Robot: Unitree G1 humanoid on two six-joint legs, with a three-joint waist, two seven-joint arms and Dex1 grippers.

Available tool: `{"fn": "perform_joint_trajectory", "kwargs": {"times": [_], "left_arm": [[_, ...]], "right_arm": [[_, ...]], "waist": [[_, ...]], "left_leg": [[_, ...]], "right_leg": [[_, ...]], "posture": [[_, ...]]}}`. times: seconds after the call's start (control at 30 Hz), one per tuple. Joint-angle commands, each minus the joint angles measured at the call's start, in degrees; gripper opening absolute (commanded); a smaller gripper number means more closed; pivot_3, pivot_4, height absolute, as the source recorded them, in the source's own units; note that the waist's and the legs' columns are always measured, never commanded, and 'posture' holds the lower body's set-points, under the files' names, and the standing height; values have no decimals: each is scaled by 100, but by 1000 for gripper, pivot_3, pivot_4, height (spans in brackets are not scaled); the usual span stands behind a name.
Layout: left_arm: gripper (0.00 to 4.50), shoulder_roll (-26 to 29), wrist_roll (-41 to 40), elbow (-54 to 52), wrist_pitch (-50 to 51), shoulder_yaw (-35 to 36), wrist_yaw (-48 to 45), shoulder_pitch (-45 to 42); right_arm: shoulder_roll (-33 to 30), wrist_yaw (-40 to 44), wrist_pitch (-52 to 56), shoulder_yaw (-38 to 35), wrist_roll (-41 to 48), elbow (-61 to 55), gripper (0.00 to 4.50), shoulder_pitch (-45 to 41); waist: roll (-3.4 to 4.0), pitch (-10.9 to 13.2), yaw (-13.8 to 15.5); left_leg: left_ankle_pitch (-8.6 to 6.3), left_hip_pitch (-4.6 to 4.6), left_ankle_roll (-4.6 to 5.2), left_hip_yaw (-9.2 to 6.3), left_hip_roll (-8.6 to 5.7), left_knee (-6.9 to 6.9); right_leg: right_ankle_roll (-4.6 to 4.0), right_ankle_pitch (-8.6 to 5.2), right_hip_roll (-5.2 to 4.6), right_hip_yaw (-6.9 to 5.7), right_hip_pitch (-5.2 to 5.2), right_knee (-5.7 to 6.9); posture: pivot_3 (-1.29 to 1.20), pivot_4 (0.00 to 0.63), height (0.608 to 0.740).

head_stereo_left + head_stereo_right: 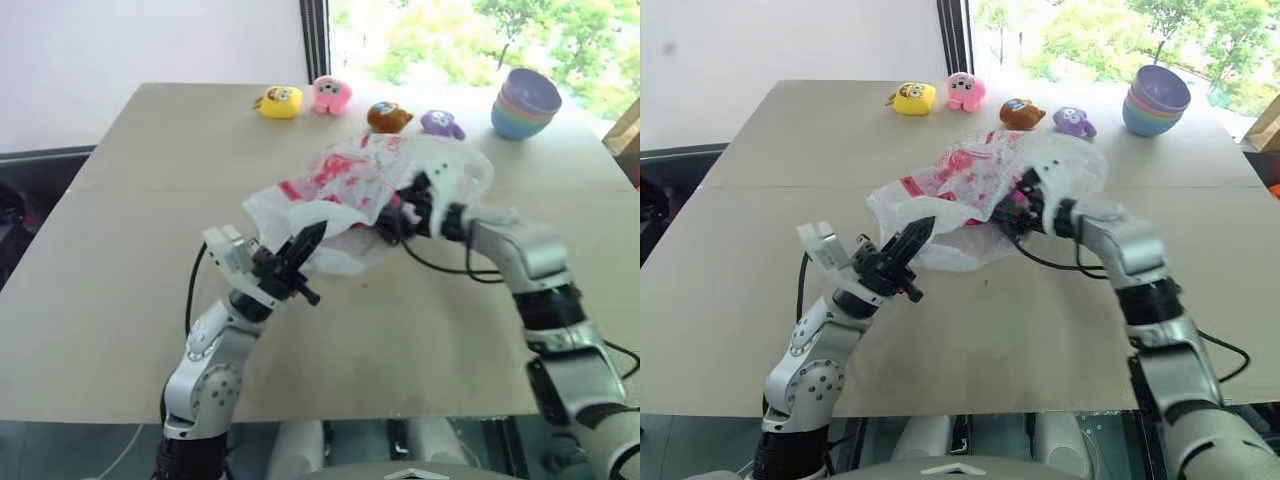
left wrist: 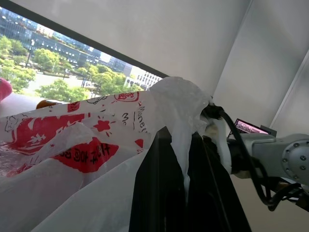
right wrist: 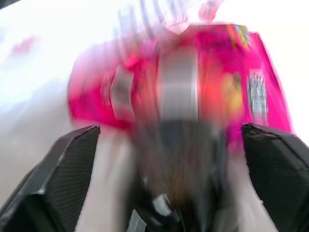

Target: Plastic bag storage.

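The left end effector [image 1: 305,245] has its two black fingers pinched tight on a thin fold of the plastic bag [image 1: 350,185], the strip of film running down between the matte, ribbed fingers [image 2: 159,193] in the left wrist view. The right end effector [image 1: 1025,208] stands with its fingers spread wide, pushed in among the bag's folds from about 3 o'clock; its wrist view shows the two dark textured fingers [image 3: 63,174] far apart with a shiny magenta packet [image 3: 193,77] blurred between and beyond them. Whether they touch it cannot be told.

The bag lies crumpled near the centre of the bench [image 1: 120,300], lifted in part between the two arms. It is thin, crinkly, translucent white film, bunched into soft peaks and creases, with red and pink printing in blotches, stars and lettering across its upper face.

The bench is a flat, matte, pale tan board. Along its far edge, toward 12 o'clock, sit four small rounded plush toys: a yellow one [image 1: 281,101], a pink one [image 1: 331,93], a brown one [image 1: 388,117] and a purple one [image 1: 441,124]. At about 1 o'clock stands a stack of smooth pastel bowls [image 1: 526,103].
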Motion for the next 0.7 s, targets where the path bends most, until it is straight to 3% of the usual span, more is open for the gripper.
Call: {"fn": "perform_joint_trajectory", "kwargs": {"times": [0.03,0.13,0.3,0.43,0.57,0.7], "left_arm": [[0,-70,90,-16,-231,108,14,2],[0,-154,56,89,-330,271,143,-60],[0,-254,-60,254,-422,604,309,-124],[0,-268,-43,233,-368,597,305,-137],[0,-270,-51,166,-285,556,341,-162],[0,-255,-55,192,-251,563,337,-209]], "right_arm": [[335,-265,-273,-118,-86,-39,4482,-202],[353,-122,-206,-273,68,-258,4482,-78],[-852,1466,-626,-553,614,-1269,4482,666],[-1450,2007,-1040,-919,811,-1471,4482,1063],[-1418,1424,-2078,-1565,448,-919,4482,970],[-1504,1264,-2300,-1739,347,-759,4482,1016]], "waist": [[0,-1,21],[0,-1,63],[-1,-1,164],[-1,-1,106],[-1,-1,37],[-1,-1,21]], "left_leg": [[0,-1,0,-1,1,-1],[0,-10,0,-7,1,0],[-4,-16,6,-10,-2,1],[-19,-12,32,-11,-3,0],[-19,3,32,-14,-1,-1],[-17,7,30,-12,-1,2]], "right_leg": [[0,0,0,-2,0,0],[0,0,-5,-11,2,-7],[1,0,-17,-14,7,-22],[1,0,-12,-16,14,-32],[0,0,-1,-13,16,-10],[0,0,0,-10,17,-3]], "posture": [[0,150,740],[0,150,740],[0,150,740],[0,150,740],[0,150,740],[0,150,740]]}}
